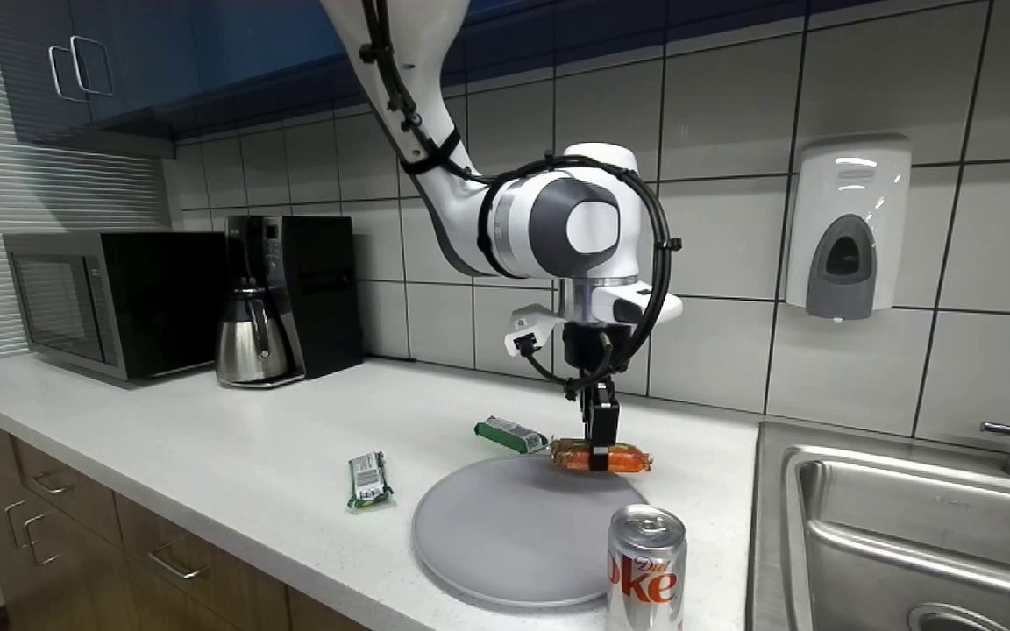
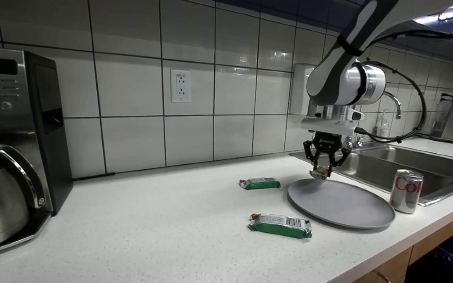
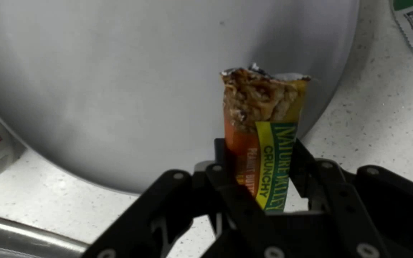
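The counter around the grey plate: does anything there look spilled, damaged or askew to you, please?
Nothing stands out: no spill or damage shows. The silver can stands upright beside the grey plate, the two green-wrapped bars lie on the counter, and the gripper holds the orange-wrapped bar.

From above the counter (image 1: 251,447), the tiled wall (image 1: 715,232) is faced in both exterior views; in an exterior view the coffee maker (image 2: 26,118) is seen close, at nine o'clock. The plate (image 3: 120,89), shared by all, is viewed from near overhead in the wrist view.
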### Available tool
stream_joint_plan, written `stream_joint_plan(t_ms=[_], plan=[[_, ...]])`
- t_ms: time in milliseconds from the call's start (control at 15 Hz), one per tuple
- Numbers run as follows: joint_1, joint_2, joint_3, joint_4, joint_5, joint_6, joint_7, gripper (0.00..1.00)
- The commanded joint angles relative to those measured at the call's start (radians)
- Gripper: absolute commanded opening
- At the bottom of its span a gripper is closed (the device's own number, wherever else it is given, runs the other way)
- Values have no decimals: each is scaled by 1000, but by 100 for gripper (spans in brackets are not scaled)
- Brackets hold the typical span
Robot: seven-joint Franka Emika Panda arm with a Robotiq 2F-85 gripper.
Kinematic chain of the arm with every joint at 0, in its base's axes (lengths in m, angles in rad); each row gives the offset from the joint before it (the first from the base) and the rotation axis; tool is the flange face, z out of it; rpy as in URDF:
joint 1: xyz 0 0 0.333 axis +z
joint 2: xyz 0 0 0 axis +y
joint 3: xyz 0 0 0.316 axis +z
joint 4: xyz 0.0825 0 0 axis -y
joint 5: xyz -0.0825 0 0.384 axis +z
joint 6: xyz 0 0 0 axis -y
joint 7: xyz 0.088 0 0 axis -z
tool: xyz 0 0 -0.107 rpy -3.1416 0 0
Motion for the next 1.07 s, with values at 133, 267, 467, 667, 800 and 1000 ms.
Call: stream_joint_plan(t_ms=[133, 267, 467, 667, 800, 1000], plan=[[10, -43, 3, -85, -36, 35, -39, 18], [15, -33, 0, -91, -39, 47, -41, 18], [20, -28, -1, -99, -42, 58, -43, 18], [25, -31, -1, -107, -44, 65, -51, 69], [28, -32, -3, -106, -47, 65, -53, 82], [31, -30, -6, -95, -53, 60, -48, 100]])
